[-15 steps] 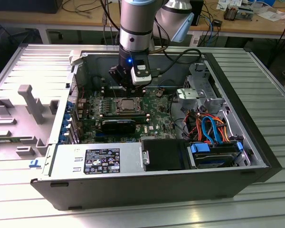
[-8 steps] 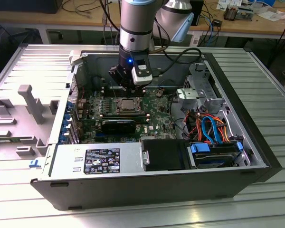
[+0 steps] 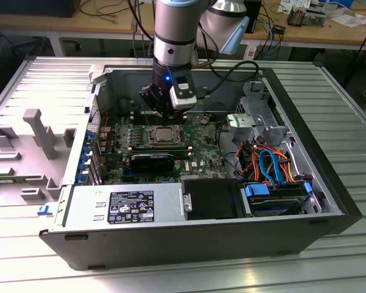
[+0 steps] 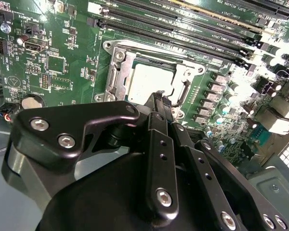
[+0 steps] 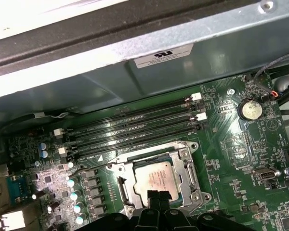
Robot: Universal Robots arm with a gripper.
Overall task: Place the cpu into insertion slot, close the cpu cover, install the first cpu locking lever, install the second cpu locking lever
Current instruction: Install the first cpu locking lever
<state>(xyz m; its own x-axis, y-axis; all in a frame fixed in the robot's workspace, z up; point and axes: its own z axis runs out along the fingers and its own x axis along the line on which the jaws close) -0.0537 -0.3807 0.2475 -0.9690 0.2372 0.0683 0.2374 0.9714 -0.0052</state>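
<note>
Standing by the open computer case (image 3: 171, 243), I see the arm reaching down into it near the centre of the exterior view, its tool (image 3: 163, 118) hanging just above the insertion slot (image 5: 193, 146) on the green board (image 4: 62, 67). The cpu (image 5: 155, 177) sits in that slot, grey top up, and the cpu cover (image 5: 181, 167) looks folded down around it, its window framing the chip; whether it lies fully flat I can't tell. In both wrist views the tool's fingers (image 4: 160, 120) are together, tips side by side with nothing visible between them, poised over the cover, between the two banks of memory slots (image 5: 130, 129). Whether they touch the metal I can't say. To my eye the work is at the cover or a locking lever, though I can't pick the levers out surely. Doing it well, I'd judge, means bearing on the steel frame and never on the chip's top, pushing straight and gently so the cpu doesn't shift, and keeping clear of the small capacitors (image 5: 73, 196) beside the socket
</note>
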